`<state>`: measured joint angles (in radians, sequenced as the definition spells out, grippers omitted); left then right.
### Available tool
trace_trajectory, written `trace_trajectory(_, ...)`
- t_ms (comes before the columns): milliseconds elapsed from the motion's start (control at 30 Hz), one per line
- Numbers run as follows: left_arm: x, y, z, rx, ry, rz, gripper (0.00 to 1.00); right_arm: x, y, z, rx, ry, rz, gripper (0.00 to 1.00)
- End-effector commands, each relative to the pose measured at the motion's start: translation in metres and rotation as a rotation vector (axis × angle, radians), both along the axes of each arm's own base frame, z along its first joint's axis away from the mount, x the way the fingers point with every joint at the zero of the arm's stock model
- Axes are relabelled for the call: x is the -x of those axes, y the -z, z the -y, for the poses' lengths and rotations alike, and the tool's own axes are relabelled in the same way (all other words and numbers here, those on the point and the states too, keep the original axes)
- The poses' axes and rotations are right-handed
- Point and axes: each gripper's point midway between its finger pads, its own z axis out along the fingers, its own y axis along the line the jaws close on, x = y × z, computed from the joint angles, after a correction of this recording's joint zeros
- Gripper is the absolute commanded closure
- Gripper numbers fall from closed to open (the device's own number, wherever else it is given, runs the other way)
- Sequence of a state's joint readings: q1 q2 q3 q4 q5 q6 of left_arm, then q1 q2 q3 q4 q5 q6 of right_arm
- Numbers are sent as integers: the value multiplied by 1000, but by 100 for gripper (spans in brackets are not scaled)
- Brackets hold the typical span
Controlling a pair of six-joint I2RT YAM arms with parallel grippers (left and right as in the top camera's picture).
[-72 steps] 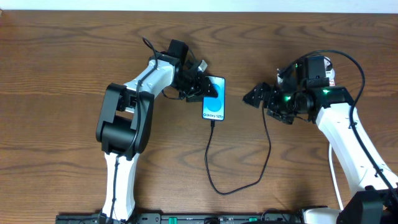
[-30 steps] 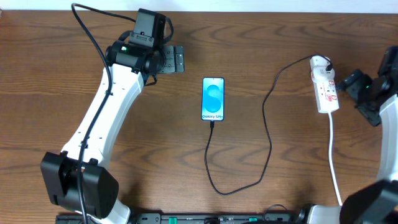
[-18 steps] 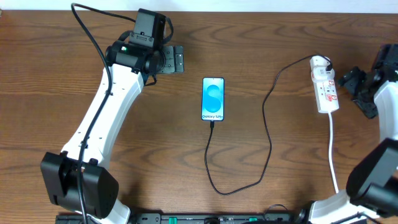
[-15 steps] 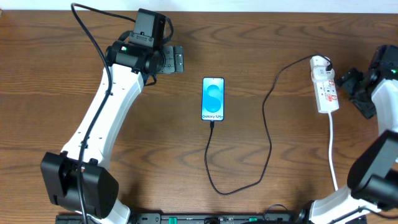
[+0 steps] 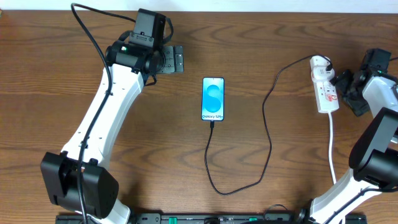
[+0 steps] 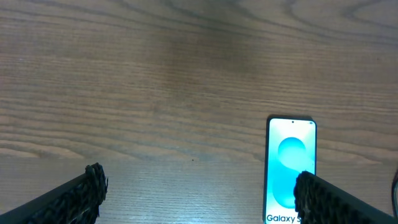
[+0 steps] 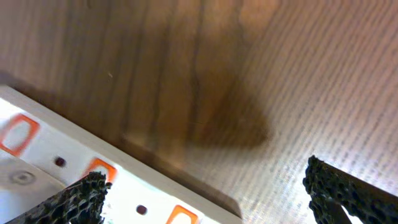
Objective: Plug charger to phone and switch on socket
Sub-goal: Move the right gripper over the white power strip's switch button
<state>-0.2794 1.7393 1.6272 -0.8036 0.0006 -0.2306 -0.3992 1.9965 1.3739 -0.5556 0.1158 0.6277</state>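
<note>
1. phone (image 5: 213, 99): lies flat at mid-table, screen up and lit, well apart from both grippers. it is slim with a smooth face, so probably light and slippery and apt to skate on the wood if nudged. best taken across its long edges.
2. charger (image 5: 269, 134): a thin black cable. its tip meets the phone's near short edge and looks seated. the cable loops toward the table front, then runs back up to the far end of the socket. it looks limp and nearly weightless; take hold at the rigid tip, never the cord.
3. socket (image 5: 325, 93): a white strip with red markings at the right of the table (image 5: 50, 124), with a white cord (image 5: 333, 149) trailing frontward. it is hard plastic, likely light enough to slide under a sideways push, so the switch should be pressed straight down. the switch position is too small to read.
4. left gripper (image 6: 199, 186): fingers spread wide, holding nothing. it hangs over bare wood beyond the phone's far left corner.
5. right gripper (image 7: 205, 180): fingers spread wide, empty, just beside the socket's outer edge. whether it touches the socket cannot be told.
6. judgement: plugging looks done and switching is the step in hand.
</note>
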Motion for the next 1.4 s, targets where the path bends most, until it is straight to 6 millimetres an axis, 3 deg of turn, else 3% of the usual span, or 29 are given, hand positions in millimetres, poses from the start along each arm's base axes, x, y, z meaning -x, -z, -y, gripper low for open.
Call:
trace_trajectory(0, -1, 2, -2, -16, 0, 0, 2, -7, -3, 1, -18, 37, 37, 1)
trace_trajectory(233, -1, 2, -2, -16, 0, 0, 2, -6, -1, 0, -23, 36, 32, 1)
trace_trajectory(667, -1, 2, -2, -16, 0, 0, 2, -4, 26, -5, -67, 39, -10, 1)
trace_trajectory(1367, -1, 2, -2, -16, 0, 0, 2, -14, 25, -17, -133, 5, 40, 1)
